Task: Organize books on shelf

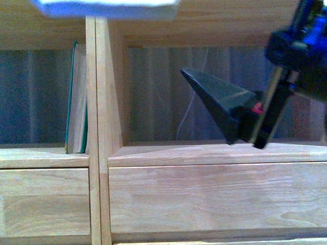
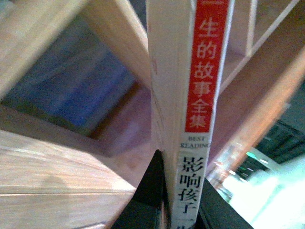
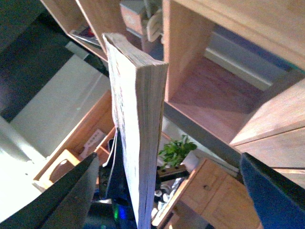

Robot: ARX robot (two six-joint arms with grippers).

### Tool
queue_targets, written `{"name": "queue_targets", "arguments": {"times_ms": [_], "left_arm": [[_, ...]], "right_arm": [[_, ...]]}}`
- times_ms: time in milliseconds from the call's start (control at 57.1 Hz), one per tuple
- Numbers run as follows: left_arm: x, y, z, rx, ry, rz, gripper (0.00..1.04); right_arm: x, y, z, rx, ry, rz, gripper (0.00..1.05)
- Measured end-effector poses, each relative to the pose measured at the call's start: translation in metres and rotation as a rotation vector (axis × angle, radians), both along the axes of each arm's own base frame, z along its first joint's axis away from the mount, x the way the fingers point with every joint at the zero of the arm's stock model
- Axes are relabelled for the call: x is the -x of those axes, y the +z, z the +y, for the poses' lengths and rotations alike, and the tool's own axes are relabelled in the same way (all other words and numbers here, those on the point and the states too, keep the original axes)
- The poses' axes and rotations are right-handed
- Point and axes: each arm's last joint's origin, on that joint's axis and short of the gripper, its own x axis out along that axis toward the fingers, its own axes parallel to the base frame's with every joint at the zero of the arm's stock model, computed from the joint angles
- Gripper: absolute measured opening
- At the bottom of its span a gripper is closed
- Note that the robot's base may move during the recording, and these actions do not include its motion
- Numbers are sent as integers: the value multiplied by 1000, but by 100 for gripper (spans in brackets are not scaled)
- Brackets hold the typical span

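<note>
My left gripper (image 2: pixel 177 191) is shut on the white paperback book (image 2: pixel 186 90), its red spine band with printed characters facing the left wrist camera. In the front view the paperback (image 1: pixel 107 7) shows as a pale slab at the top, above the shelf (image 1: pixel 97 102). It also shows edge-on in the right wrist view (image 3: pixel 138 119). The teal hardcover (image 1: pixel 76 99) stands upright in the left cubby, against the upright divider. My right gripper (image 1: pixel 232 109) is open and empty in front of the right cubby; its fingers (image 3: pixel 57 195) frame the right wrist view.
Plain drawer fronts (image 1: pixel 214 196) lie below the cubbies. A thin white cord (image 1: pixel 191 107) hangs at the back of the right cubby. A potted plant (image 3: pixel 176 150) and a low wooden cabinet (image 3: pixel 209 195) show beyond the shelf in the right wrist view.
</note>
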Motion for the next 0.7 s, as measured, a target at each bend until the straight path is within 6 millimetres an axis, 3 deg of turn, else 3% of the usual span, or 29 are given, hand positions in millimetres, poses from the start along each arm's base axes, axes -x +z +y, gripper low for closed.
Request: {"name": "queue_targets", "arguments": {"times_ms": [175, 333, 490, 700], "left_arm": [[-11, -9, 53, -147, 392, 28, 7], [-19, -6, 90, -288, 586, -7, 7], [-31, -9, 102, -407, 651, -8, 7], [-60, -23, 99, -663, 728, -35, 7]], "right_arm": [[7, -5, -53, 223, -319, 2, 98], [23, -4, -98, 544, -708, -141, 98], [43, 4, -130, 851, -1010, -364, 98], [46, 4, -134, 982, -1079, -447, 98]]}}
